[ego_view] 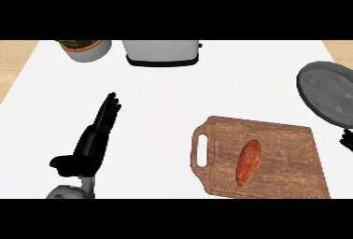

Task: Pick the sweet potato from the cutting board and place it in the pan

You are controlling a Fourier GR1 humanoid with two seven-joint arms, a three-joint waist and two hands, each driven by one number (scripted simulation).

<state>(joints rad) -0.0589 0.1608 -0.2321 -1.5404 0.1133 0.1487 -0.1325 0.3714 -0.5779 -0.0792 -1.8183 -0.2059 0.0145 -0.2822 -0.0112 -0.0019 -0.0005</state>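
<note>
No readable text, label, brand, number or sign shows on anything.

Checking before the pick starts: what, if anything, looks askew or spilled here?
Nothing spilled. The board sits slightly askew, the sweet potato lies on it, and the pan runs partly off the view's right edge.

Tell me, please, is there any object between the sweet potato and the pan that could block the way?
Nothing visible does. The sweet potato lies on the cutting board, and the pan sits up and to the right. Between them show only bare board and white counter. The right hand is barely seen at the view's right edge.
</note>
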